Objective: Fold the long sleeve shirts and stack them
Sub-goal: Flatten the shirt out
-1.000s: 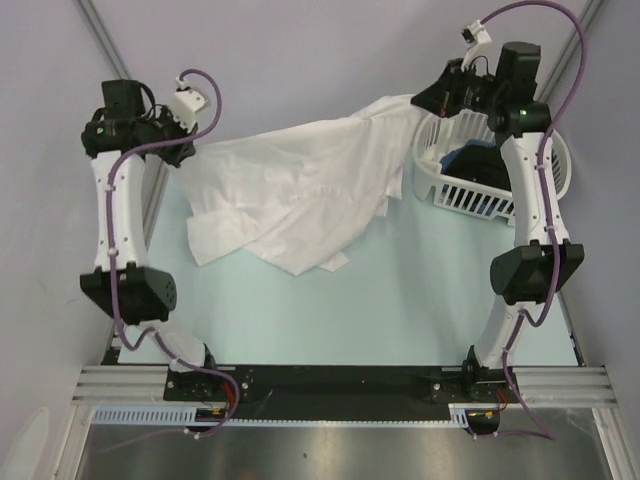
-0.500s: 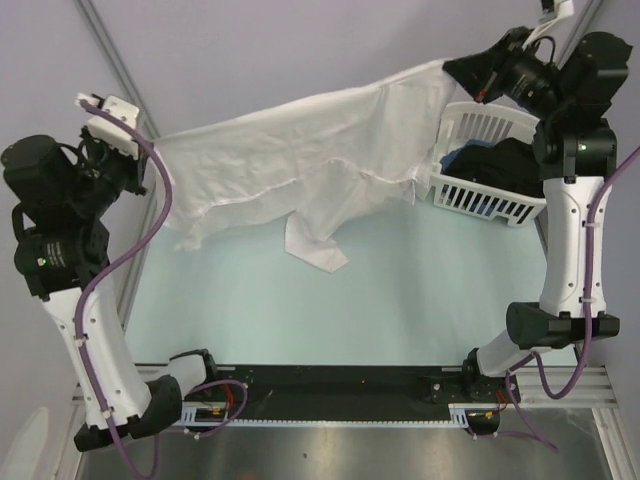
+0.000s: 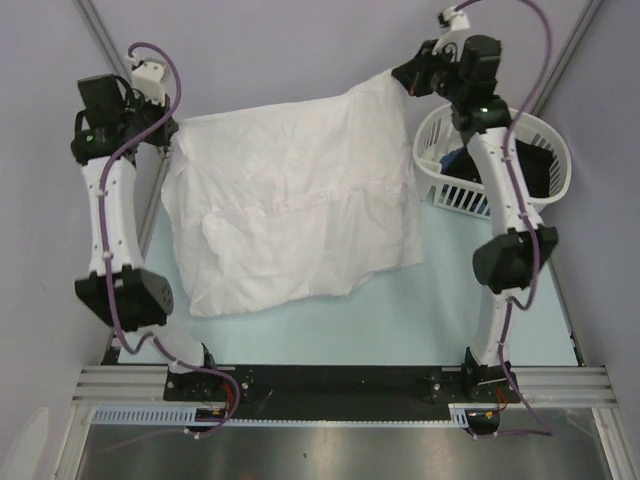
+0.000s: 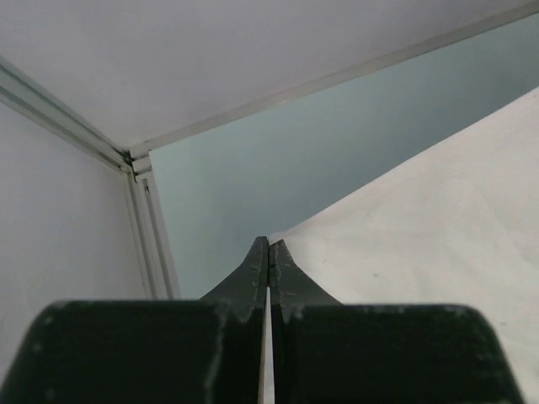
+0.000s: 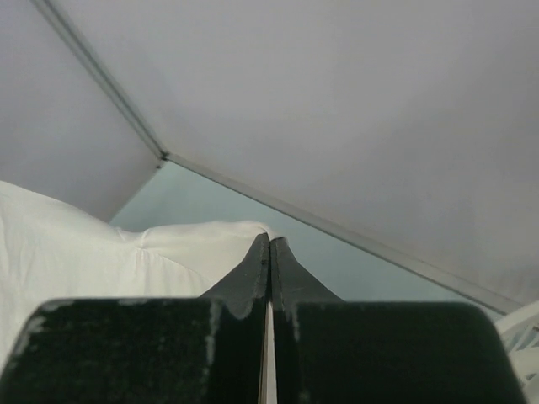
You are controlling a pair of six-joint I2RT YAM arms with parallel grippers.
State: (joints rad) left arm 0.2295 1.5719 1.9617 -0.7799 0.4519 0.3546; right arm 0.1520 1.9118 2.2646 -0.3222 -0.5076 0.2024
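Observation:
A plain white long sleeve shirt (image 3: 295, 205) hangs spread between my two grippers and drapes toward the near side over the pale table. My left gripper (image 3: 172, 132) is shut on its far left corner. In the left wrist view the cloth (image 4: 438, 219) runs off to the right from the shut fingertips (image 4: 269, 246). My right gripper (image 3: 404, 78) is shut on the far right corner. The right wrist view shows a bunched white edge (image 5: 126, 252) left of the closed tips (image 5: 269, 241). A thin strip of cloth shows between each pair of fingers.
A white slatted basket (image 3: 440, 185) holding dark clothing (image 3: 470, 160) stands at the right, just beside the right arm. Grey walls and a metal frame post (image 4: 152, 227) close in the far side. Bare table (image 3: 400, 320) lies near the arm bases.
Both grippers moved toward the far wall and went up. The shirt, stretched in the air half a second ago, now hangs flatter and covers more of the table.

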